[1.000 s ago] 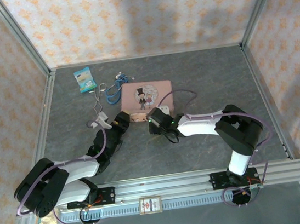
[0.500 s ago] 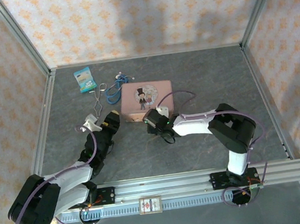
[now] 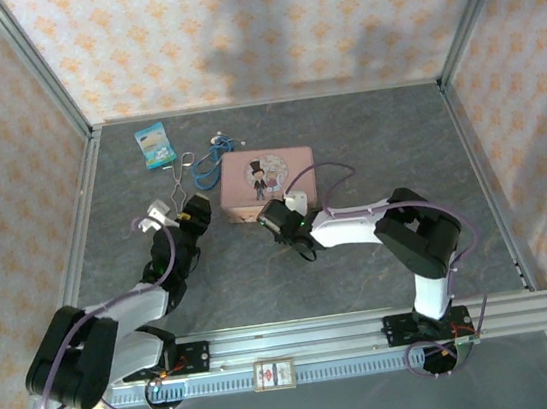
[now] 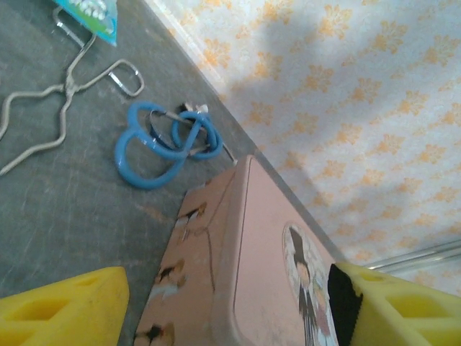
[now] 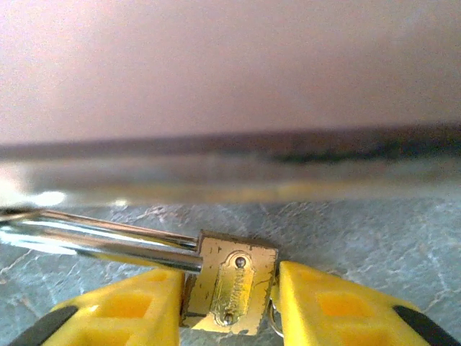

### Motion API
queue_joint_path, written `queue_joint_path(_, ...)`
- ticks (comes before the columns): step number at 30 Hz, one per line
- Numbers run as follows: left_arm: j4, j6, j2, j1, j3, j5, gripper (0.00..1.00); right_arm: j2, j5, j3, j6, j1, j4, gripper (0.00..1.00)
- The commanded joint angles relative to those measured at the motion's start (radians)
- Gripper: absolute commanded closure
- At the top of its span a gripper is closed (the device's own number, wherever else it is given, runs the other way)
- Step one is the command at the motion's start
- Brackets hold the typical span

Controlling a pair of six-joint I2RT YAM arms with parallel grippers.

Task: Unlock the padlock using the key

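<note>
the padlock [image 5: 232, 282] is seen lying on the tabletop [image 3: 362, 263] just in front of the near wall of the tin [image 3: 267, 175], its silver shackle [image 5: 108, 241] stretched out to the left. its brass body is clamped by the right gripper [image 5: 230, 310]: a yellow finger [image 5: 137, 310] is pressed to each side. from above, the right gripper [image 3: 267, 213] is found low at the tin's near edge, around the middle of the tabletop.

the left gripper [image 3: 197, 214] is held just off the tin's near-left corner. its jaws are spread wide and nothing is grasped; in the wrist view the left gripper [image 4: 230, 306] has its fingers [image 4: 72, 310] far apart, with the tin's corner seen between them.

the tin [image 4: 266, 274] is set a little toward the far edge. a blue cord [image 4: 162, 140] is coiled just beyond its far-left corner, and tongs [image 4: 57, 108] are laid beside the cord on its left. a packet [image 3: 155, 144] is placed nearer the far-left corner of the tabletop, by the tongs' handles.
</note>
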State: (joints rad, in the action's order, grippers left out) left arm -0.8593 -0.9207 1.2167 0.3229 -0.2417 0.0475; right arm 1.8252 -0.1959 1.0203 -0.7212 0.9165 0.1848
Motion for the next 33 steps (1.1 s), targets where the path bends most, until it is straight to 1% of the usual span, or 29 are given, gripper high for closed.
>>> queue_joint_path(1,-0.077,0.036,0.090,-0.026,-0.060,-0.091,0.28,0.002,-0.036,-0.030,0.063,-0.021,0.025,0.69)
queue_joint_path(5,-0.165,0.007,0.196,-0.031,-0.090,-0.154,0.28,-0.021,0.005,-0.067,0.108,-0.049,-0.026,0.77)
queue_joint_path(7,-0.172,0.007,0.230,-0.031,-0.108,-0.183,0.28,-0.041,0.020,-0.090,0.129,-0.060,-0.056,0.81)
queue_joint_path(12,-0.178,0.011,0.272,-0.032,-0.125,-0.213,0.28,-0.102,0.037,-0.128,0.213,-0.065,-0.142,0.86)
queue_joint_path(19,-0.261,-0.037,0.353,-0.031,-0.136,-0.304,0.29,-0.125,0.076,-0.132,0.349,-0.064,-0.237,0.89)
queue_joint_path(24,-0.346,-0.077,0.406,-0.024,-0.130,-0.349,0.30,-0.116,0.082,-0.111,0.372,-0.061,-0.247,0.89)
queue_joint_path(33,-0.405,-0.112,0.455,0.006,-0.136,-0.374,0.31,-0.097,0.066,-0.074,0.397,-0.047,-0.257,0.91)
